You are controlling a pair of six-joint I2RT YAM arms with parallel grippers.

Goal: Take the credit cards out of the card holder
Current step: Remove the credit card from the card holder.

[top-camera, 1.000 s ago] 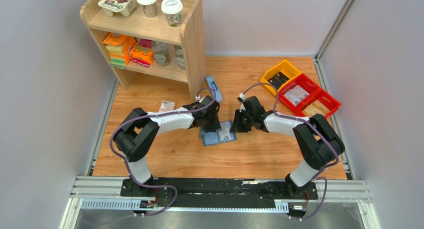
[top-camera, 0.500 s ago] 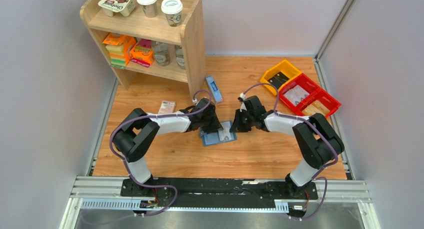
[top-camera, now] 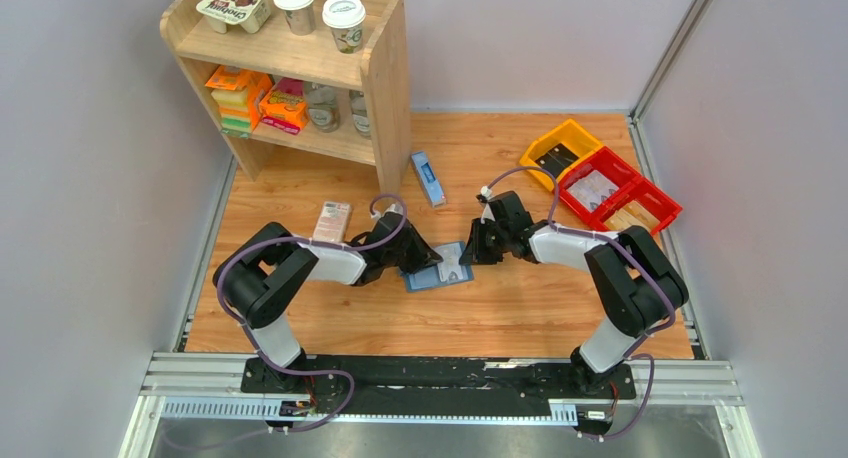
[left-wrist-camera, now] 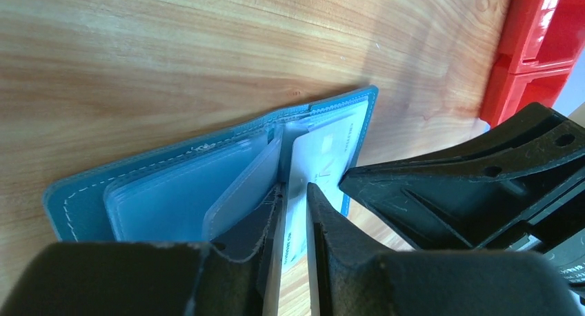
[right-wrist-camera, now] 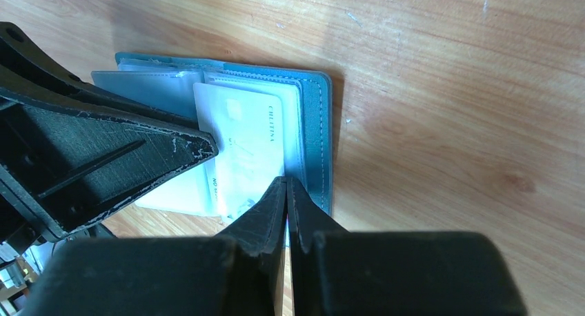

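While the shut right claw [right-wrist-camera: 286,188] pins the card holder [right-wrist-camera: 317,123], the left claw [left-wrist-camera: 294,192], narrow around the white card [left-wrist-camera: 321,154] though its grip is unclear, should draw it out flat.

The white plastic card [left-wrist-camera: 317,154] is half hidden between fingers of the left tool [left-wrist-camera: 295,190]; whether they pinch it is unclear, its print unreadable.
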